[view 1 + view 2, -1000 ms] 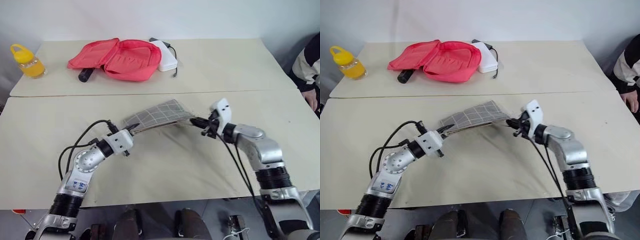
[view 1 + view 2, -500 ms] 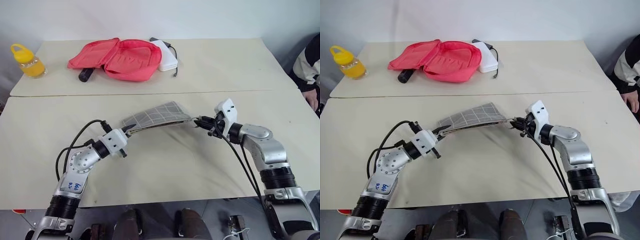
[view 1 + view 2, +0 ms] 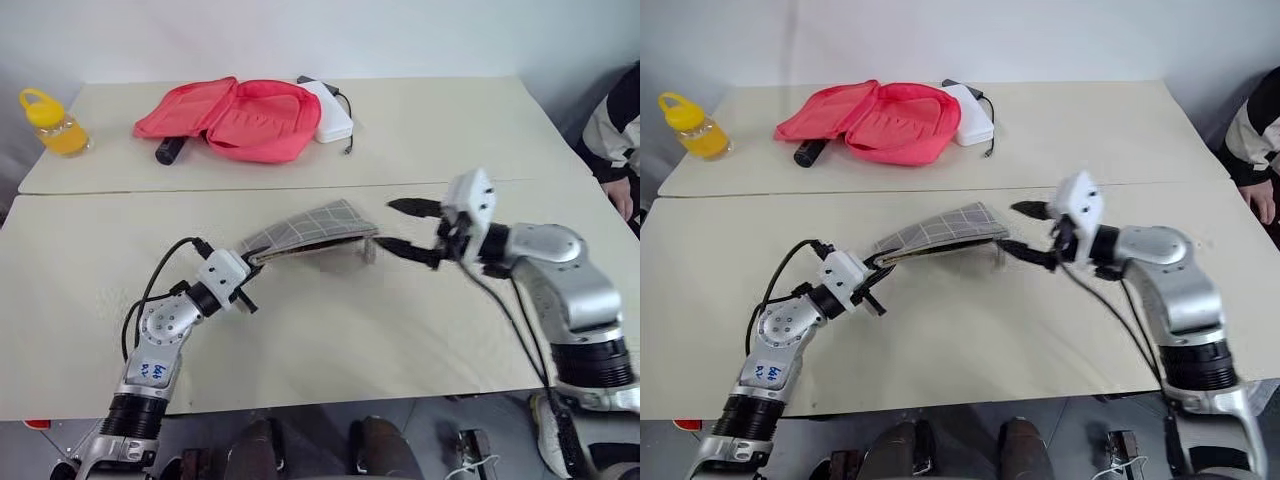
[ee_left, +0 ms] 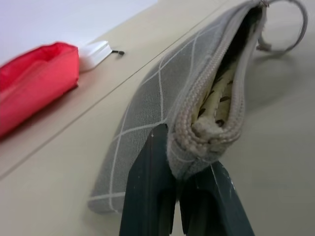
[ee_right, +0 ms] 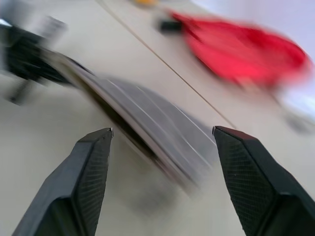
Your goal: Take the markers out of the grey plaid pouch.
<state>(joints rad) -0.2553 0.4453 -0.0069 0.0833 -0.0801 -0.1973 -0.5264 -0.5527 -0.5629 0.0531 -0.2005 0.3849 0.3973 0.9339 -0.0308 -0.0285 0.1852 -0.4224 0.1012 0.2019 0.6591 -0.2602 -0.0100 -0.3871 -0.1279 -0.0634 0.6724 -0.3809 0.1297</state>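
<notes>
Holding one grey plaid pouch (image 3: 308, 229) above the worktop (image 3: 330, 330).
My left fingers (image 4: 147, 196) pinch its zip end; right fingers (image 3: 405, 207) spread beside it.

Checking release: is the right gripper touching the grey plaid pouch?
Apart. Left eye view: right gripper open, a gap of table before the grey plaid pouch.

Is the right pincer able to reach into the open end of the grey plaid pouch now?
Probably yes. The right pincer is open, just beside the grey plaid pouch, with nothing between them. The left pincer holds the pouch's other end up; its zip gapes.
</notes>
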